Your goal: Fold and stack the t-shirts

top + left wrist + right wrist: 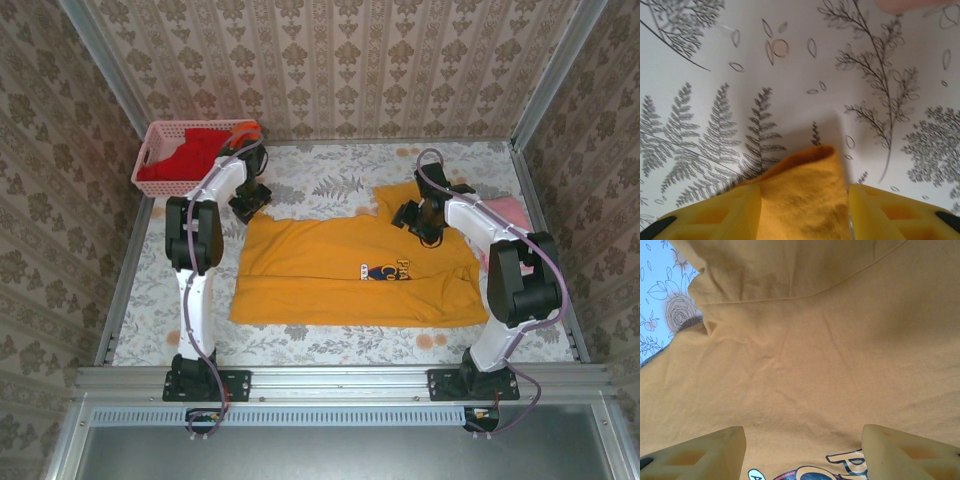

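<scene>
From above, the golden-yellow t-shirt (340,270) lies partly folded in the middle of the worktop (330,180). The left arm reaches forward with its elbow raised and its wrist bent down. This puts the left tool (248,203) at the shirt's far left corner, not far from the basket (150,160) that holds a red t-shirt (195,155). The right arm bends inward, and the right tool (413,218) hangs over the shirt's far right part, near the pale pink t-shirt (505,210). The two tools do not stand at matching spots. We judge that a lift from one corner alone could drag the cloth askew and leave a crooked fold.

At the left wrist, a tip of the golden-yellow t-shirt (807,170) fills the gap in the left tool (805,192), with a finger at each side. The tool is not yet pinching the cloth. Only the end of the corner is between the fingers, so we think so shallow a bite may slip free once the arm rises, and the corner would drop back onto the worktop (790,75).

At the right wrist, the right tool (802,440) has its jaws wide apart with nothing between them. It is pointed down at the golden-yellow t-shirt (815,350), close to the logo (840,470). We judge that coming down here would catch the middle of the panel rather than an edge, which would bunch the cloth.
</scene>
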Robot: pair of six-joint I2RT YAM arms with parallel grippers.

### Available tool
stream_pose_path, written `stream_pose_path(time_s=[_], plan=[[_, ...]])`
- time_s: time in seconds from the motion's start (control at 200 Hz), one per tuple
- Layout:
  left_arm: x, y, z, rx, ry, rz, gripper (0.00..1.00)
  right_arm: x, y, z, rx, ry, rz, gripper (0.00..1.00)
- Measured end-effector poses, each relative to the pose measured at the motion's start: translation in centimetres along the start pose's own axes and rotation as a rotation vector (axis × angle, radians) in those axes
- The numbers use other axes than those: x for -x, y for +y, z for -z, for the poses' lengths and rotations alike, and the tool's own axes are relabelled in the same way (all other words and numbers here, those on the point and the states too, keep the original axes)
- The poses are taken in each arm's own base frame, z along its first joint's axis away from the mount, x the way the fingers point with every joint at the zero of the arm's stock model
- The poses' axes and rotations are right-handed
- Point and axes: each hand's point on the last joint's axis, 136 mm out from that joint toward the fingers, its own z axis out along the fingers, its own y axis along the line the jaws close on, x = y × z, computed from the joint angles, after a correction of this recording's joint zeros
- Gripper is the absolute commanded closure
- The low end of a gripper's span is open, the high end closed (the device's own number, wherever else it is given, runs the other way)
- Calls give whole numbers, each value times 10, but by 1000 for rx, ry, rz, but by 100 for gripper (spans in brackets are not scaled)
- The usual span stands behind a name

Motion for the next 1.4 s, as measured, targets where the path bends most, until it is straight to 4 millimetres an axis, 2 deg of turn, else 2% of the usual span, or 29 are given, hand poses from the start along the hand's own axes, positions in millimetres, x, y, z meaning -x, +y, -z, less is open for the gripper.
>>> stream_pose_path(time_s=[0.135, 0.31, 0.485, 0.55, 0.72, 0.79, 0.845, 0.945, 1.055, 1.185, 1.29, 1.4], plan=[[1, -3, -1, -4, -4, 0, 66, 3, -2, 0, -1, -3, -8, 36], [5, -8, -3, -12, -13, -6, 70, 5, -1, 2, 1, -8, -10, 36], [6, -7, -3, -8, -19, -21, 97, 16, 5, 9, 20, -34, -14, 36], [6, -7, -3, -8, -20, -26, 99, 22, 7, 12, 28, -48, -18, 36], [7, -7, -2, -3, -29, -30, 88, 30, 8, 17, 37, -66, -27, 36], [6, -7, 0, 6, -38, -46, 79, 30, 7, 16, 35, -65, -28, 36], [6, -7, 4, 17, -51, -71, 72, 30, 7, 15, 34, -64, -29, 36], [7, -16, 17, 17, -96, -122, 66, 30, 6, 14, 32, -61, -29, 37], [5, -28, 30, 7, -143, -180, 62, 28, 5, 12, 28, -55, -31, 37], [-1, -33, 36, 13, -156, -233, 59, 23, -1, 6, 16, -41, -34, 37], [-2, -30, 30, 32, -146, -243, 57, 18, -8, -5, -8, -14, -41, 38], [-4, -25, 15, 66, -124, -252, 55, 13, -19, -26, -51, 26, -55, 40]])
